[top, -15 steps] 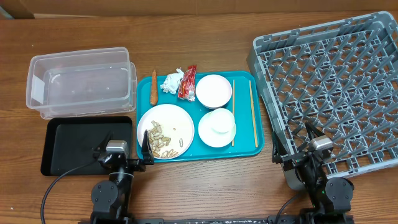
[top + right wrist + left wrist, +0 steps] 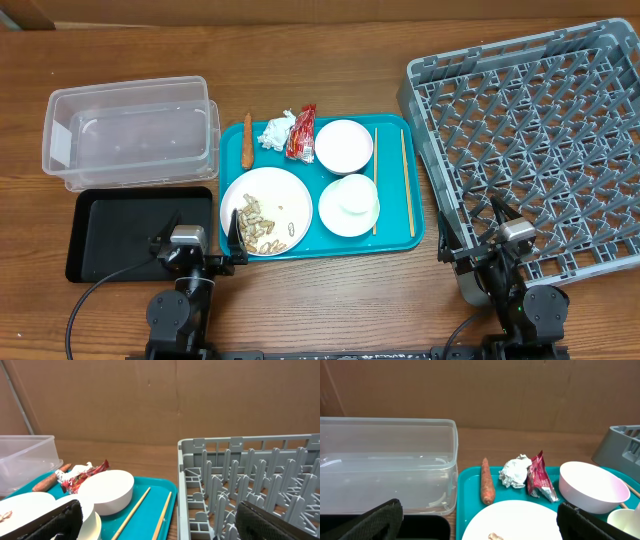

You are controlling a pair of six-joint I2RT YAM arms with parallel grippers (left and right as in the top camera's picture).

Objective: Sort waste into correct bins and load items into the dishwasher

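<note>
On the teal tray (image 2: 395, 240) lie a white plate (image 2: 266, 203) with tan peanut shells (image 2: 262, 228), an orange carrot stick (image 2: 247, 140), a crumpled white tissue (image 2: 276, 130), a red wrapper (image 2: 301, 132), a white bowl (image 2: 344, 145), a bowl with a small cup (image 2: 350, 204) and two wooden chopsticks (image 2: 406, 180). The clear tub (image 2: 130, 132) and black tray (image 2: 125, 232) are at left, the grey dish rack (image 2: 530, 145) at right. My left gripper (image 2: 477, 525) is open and empty at the plate's near edge. My right gripper (image 2: 160, 522) is open and empty near the rack's front corner.
A brown cardboard wall stands behind the table. In the left wrist view the carrot (image 2: 487, 487), tissue (image 2: 516, 471), wrapper (image 2: 538, 476) and white bowl (image 2: 591, 486) lie ahead. In the right wrist view the chopsticks (image 2: 132, 512) lie between bowl (image 2: 106, 490) and rack (image 2: 250, 485).
</note>
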